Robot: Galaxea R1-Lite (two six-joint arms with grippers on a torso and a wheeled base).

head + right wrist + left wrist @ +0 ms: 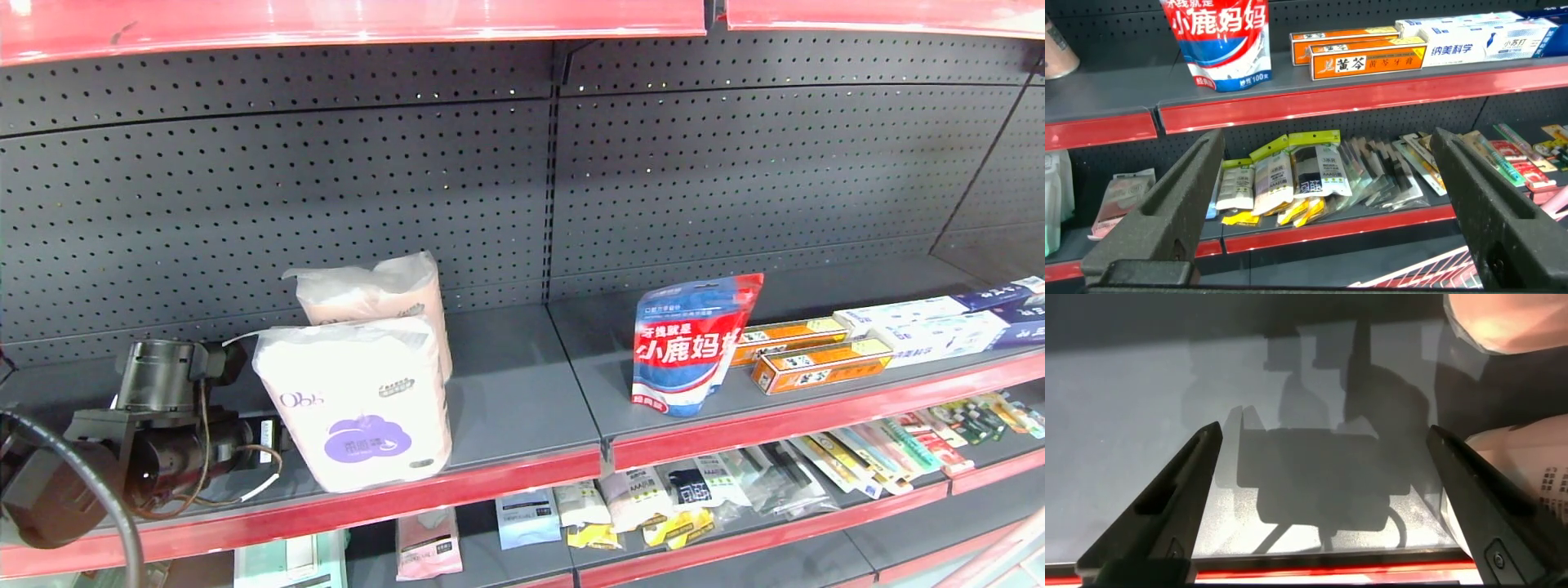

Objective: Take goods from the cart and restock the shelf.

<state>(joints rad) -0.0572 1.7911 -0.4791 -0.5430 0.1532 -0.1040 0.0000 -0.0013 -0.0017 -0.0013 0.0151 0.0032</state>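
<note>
At eight o'clock in the head view, the left arm [163,433] sits over the grey shelf [522,384]. Its left gripper [1324,433] is spread wide with nothing between the fingers, just above bare shelf board. Just beside the arm, toward three o'clock, a white tissue pack [355,404] with a purple label stands upright at the shelf's front edge. A second tissue pack [375,294], pinkish, stands close behind it at its twelve o'clock; whether the two touch cannot be told.

Right of centre, a blue-and-red pouch [694,343] stands upright near the red front lip. At its three o'clock two orange boxes [820,365] lie flat side by side, with white-and-blue boxes [931,322] beyond them toward the right edge.

On the lower tier [735,563], small packets [653,498] lie at six o'clock and slim carded packs [882,453] at four o'clock.

The right gripper [1327,139] is held out in front of the shelving, facing the lower tier's packets, its fingers wide apart and holding nothing.
</note>
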